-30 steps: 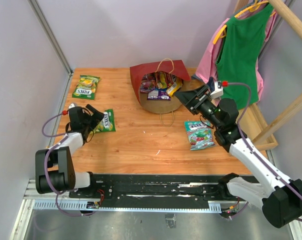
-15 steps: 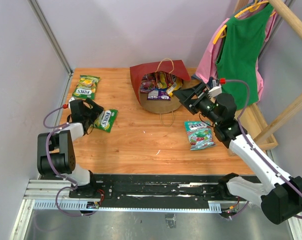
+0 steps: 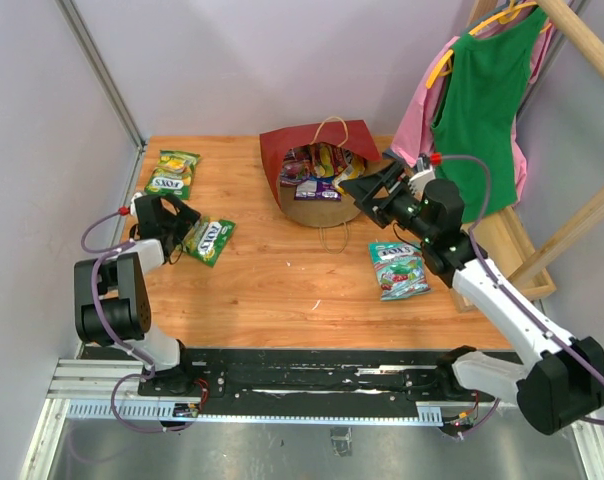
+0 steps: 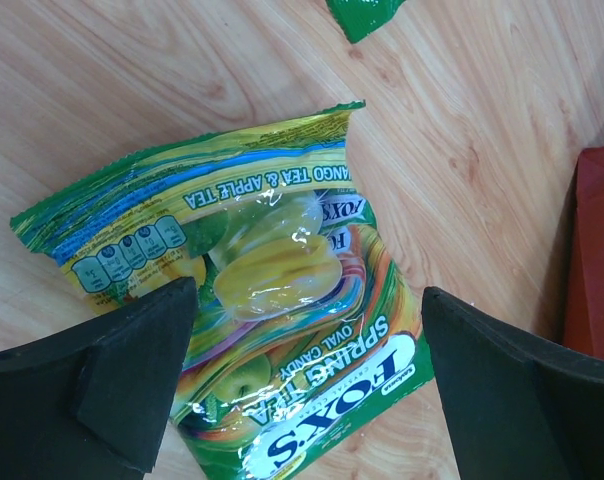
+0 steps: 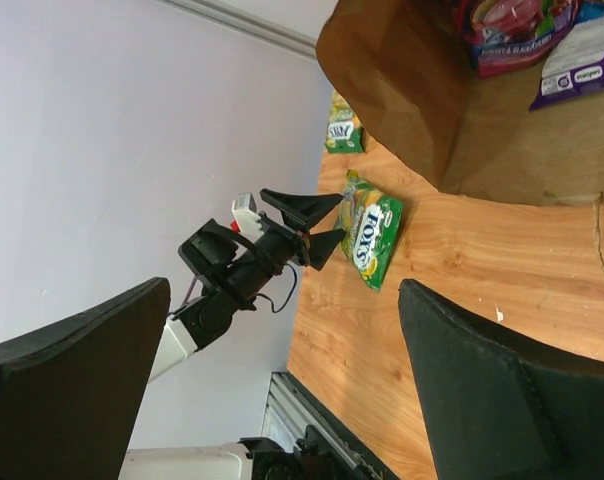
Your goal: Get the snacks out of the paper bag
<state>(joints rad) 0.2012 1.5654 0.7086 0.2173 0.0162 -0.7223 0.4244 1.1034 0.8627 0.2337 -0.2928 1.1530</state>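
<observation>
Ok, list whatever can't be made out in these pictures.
- Snacks in the paper bag: in the top view the packets overlap and the bag wall hides the deeper ones, so the count is unclear. The right wrist view cuts them off at its top edge.
- Far green packet: the left wrist view shows only a corner, cut by the top edge.
- Teal-white packet: in the top view the print is too small to read.

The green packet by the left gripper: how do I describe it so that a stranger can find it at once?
On the wooden table, look at the left side, where two green-yellow packets lie. Yours is the nearer packet, tilted, right in front of the open left gripper; the farther packet lies by the back left corner, away from any gripper.
</observation>
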